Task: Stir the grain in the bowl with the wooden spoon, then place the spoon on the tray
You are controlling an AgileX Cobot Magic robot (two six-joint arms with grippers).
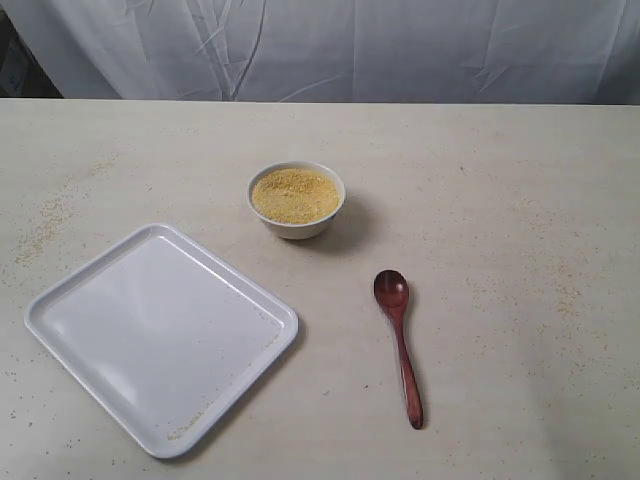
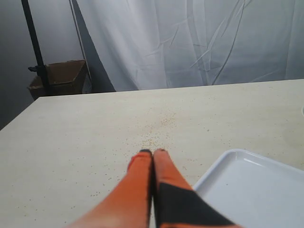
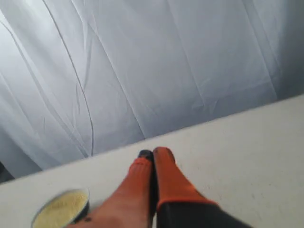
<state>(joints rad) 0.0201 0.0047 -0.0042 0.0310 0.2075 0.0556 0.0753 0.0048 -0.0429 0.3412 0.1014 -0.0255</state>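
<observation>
Dark reddish-brown wooden spoon [image 1: 399,345] lay near right; beyond it sat the small round white bowl [image 1: 297,222] of golden grain [image 1: 295,194]. The left gripper [image 2: 152,153] and right gripper [image 3: 153,153] were pinched closed, empty. The right gripper would best open, then pinch the slim handle.

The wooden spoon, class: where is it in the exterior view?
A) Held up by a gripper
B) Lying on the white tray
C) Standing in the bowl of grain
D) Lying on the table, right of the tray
D: the wooden spoon lies flat on the table, apart from both the bowl and the tray, with its oval end pointing towards the bowl.
</observation>
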